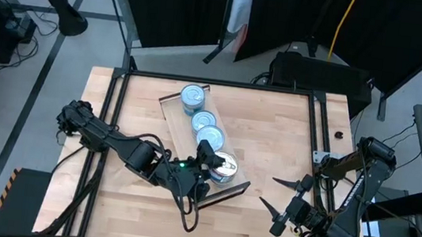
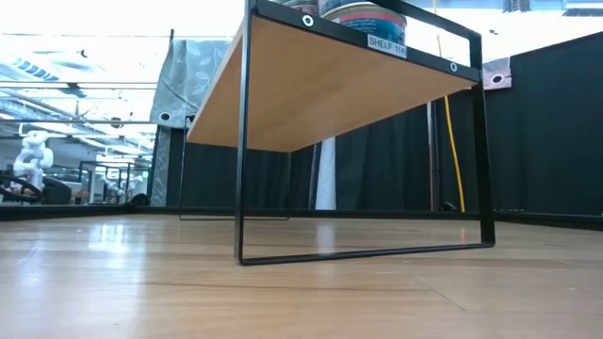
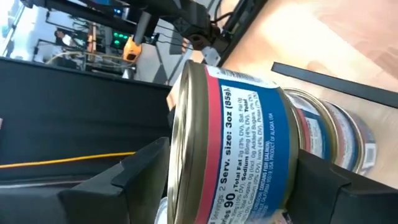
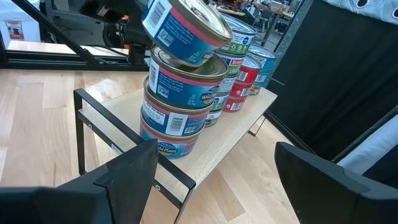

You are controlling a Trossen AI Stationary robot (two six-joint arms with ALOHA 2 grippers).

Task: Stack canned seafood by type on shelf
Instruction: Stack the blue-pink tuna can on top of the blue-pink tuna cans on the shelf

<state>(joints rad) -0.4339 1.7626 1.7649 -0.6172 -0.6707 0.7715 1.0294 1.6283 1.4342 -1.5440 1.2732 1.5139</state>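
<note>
The shelf point(image 1: 193, 136) lies slantwise mid-table, a light-wood board on a dark frame, seen from below in the low view point(image 2: 320, 85). Stacks of light-blue-topped tins point(image 1: 203, 120) stand along it. At its near end stands a stack of blue-and-pink tins point(image 4: 180, 99). My left gripper point(image 1: 214, 165) is shut on a silvery-gold-topped tin point(image 1: 225, 168) right above that stack. My right gripper point(image 1: 276, 194) hangs open over the table right of the shelf, its fingers wide apart in its wrist view point(image 4: 217, 186). Red-labelled tins point(image 4: 239, 81) stand behind the near stack. My left gripper pinches the blue-and-red-labelled tin point(image 3: 236, 124) between its two fingers point(image 3: 140, 168), one at the tin's silvery-gold end point(image 3: 180, 124) and one at the opposite end. It comes about level from the table's left. The tin point(image 4: 186, 28) is tilted over the stack's top tin point(image 4: 186, 71); whether its low edge touches, I cannot tell.
The shelf's dark frame lips point(image 1: 226, 194) stand at its short ends. A dark rail frame point(image 1: 316, 138) borders the tabletop. Bare wood lies near and right of the shelf. Cables and stands point(image 1: 64, 6) lie beyond the table.
</note>
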